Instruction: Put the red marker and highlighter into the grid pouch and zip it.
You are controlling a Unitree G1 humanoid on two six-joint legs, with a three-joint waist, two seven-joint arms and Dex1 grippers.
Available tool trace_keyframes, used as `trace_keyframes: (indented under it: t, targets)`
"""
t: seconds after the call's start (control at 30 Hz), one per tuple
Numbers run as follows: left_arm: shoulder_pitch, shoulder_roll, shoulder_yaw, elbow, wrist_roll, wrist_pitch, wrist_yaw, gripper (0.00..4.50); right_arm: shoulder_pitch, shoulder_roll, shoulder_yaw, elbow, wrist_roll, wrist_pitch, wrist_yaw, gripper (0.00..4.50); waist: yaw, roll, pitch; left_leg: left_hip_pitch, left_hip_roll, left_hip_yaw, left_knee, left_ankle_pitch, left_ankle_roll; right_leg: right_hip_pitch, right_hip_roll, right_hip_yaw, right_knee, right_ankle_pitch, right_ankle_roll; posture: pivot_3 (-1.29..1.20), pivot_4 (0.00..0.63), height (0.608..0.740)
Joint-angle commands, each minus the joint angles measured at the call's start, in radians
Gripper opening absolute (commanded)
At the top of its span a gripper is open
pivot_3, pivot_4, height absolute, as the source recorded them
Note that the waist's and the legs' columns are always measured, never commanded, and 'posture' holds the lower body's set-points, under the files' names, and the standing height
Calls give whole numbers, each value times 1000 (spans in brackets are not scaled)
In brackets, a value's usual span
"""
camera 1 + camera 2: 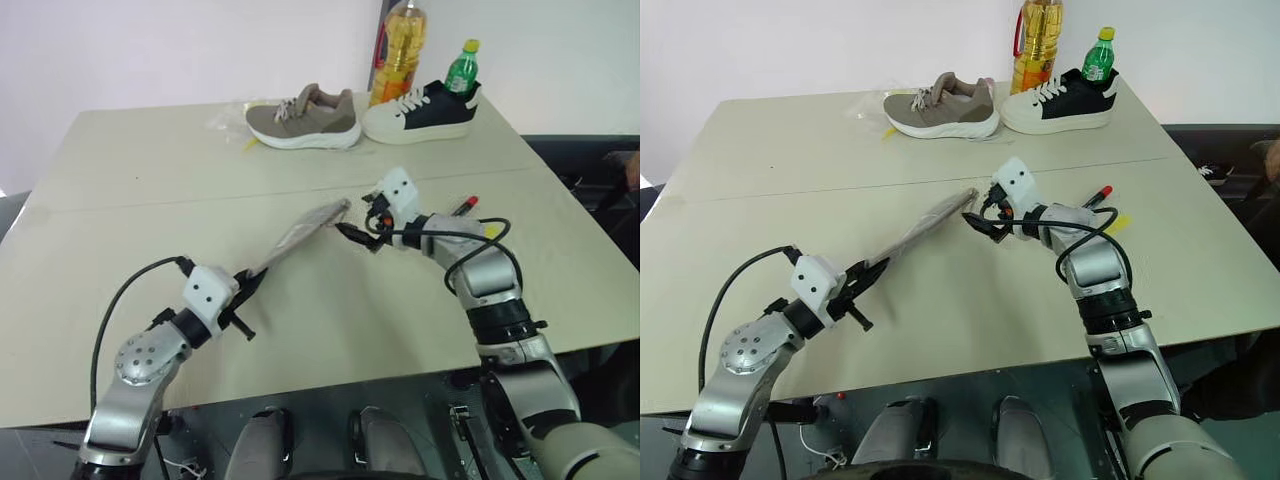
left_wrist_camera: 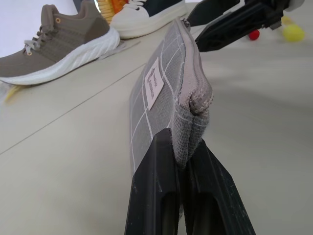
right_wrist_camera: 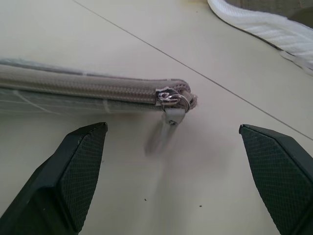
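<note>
Grid pouch (image 1: 300, 233) sits at the centre of your head-camera frame, held up off the surface (image 1: 150, 180) on edge and slanting from lower left toward upper right. Your left gripper (image 2: 185, 161) is clamped tight on the pouch's near end, and in the left wrist view you can see its two black fingers (image 2: 155, 196) squeezing the grey fabric, with the white grid lines and the small white label facing to the left of that frame. At the pouch's far end, your right gripper (image 3: 171, 142) stands wide apart and holds nothing; in the right wrist view the zipper pull tab (image 3: 172, 108) hangs at the corner of the pouch, between the two spread fingers (image 3: 68, 166) and touching neither. The zipper teeth running along the top edge look closed right up to that pull tab. You can see the red marker (image 1: 464, 207) lying on the surface right of centre, just beyond your right arm, with the highlighter (image 1: 490, 229) beside it, mostly hidden by the arm. Along the top of the frame sit a tan sneaker (image 1: 303, 118), a black-and-white sneaker (image 1: 425, 112), an oil bottle (image 1: 400, 45) and a green bottle (image 1: 461, 68).
</note>
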Motion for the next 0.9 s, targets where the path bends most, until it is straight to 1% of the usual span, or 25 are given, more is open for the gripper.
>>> trace_keyframes:
  t: [0.03,0.07,0.13,0.27,0.3,0.37,0.5,0.6,0.77,0.9]
  targets:
    - [-2,7,1,-59,-22,4,-5,0,-25,17,1,16,-6,-51,-17,4482,0,0,0,0,0,0,0,0,0,0,0,0,0,0,0,0,150,731]
    - [0,9,0,-63,-23,7,-7,0,-28,21,1,30,-9,-63,-23,4244,0,0,0,0,0,0,0,0,0,0,0,0,0,0,0,0,150,731]
    - [2,13,-1,-68,-17,11,-8,0,-31,21,8,46,-19,-82,-25,3610,0,0,0,0,0,0,0,0,0,0,0,0,0,0,0,0,150,731]
    - [4,16,5,-71,-16,16,-2,0,-32,19,11,44,-18,-88,-22,1585,1,0,0,0,0,0,0,0,0,0,1,0,0,0,0,0,150,731]
    - [3,16,5,-69,-15,16,0,0,-32,18,13,35,-18,-84,-21,1003,1,0,0,0,0,0,1,0,0,1,1,0,0,0,0,0,150,731]
    - [1,16,1,-65,-7,15,7,0,-30,10,27,15,-28,-81,-15,66,1,0,0,0,0,0,1,0,0,1,1,0,0,0,0,0,150,731]
    - [-15,3,-21,-44,20,16,31,0,-20,-15,73,-45,-63,-79,0,66,1,0,0,0,0,0,1,0,0,1,1,0,0,0,0,0,150,731]
    - [-44,-21,-65,-15,57,27,57,0,-2,-50,127,-122,-94,-77,35,66,4,0,0,0,0,0,1,0,0,1,2,0,0,0,0,0,150,731]
    - [-136,-101,-153,56,102,53,105,0,11,-86,170,-223,-104,-45,85,66,11,-1,0,0,1,0,3,0,0,2,5,0,0,0,0,0,150,731]
    - [-218,-177,-205,133,137,52,147,0,27,-140,227,-318,-122,-49,155,66,24,-1,0,0,2,0,3,0,0,2,6,0,0,0,0,0,150,731]
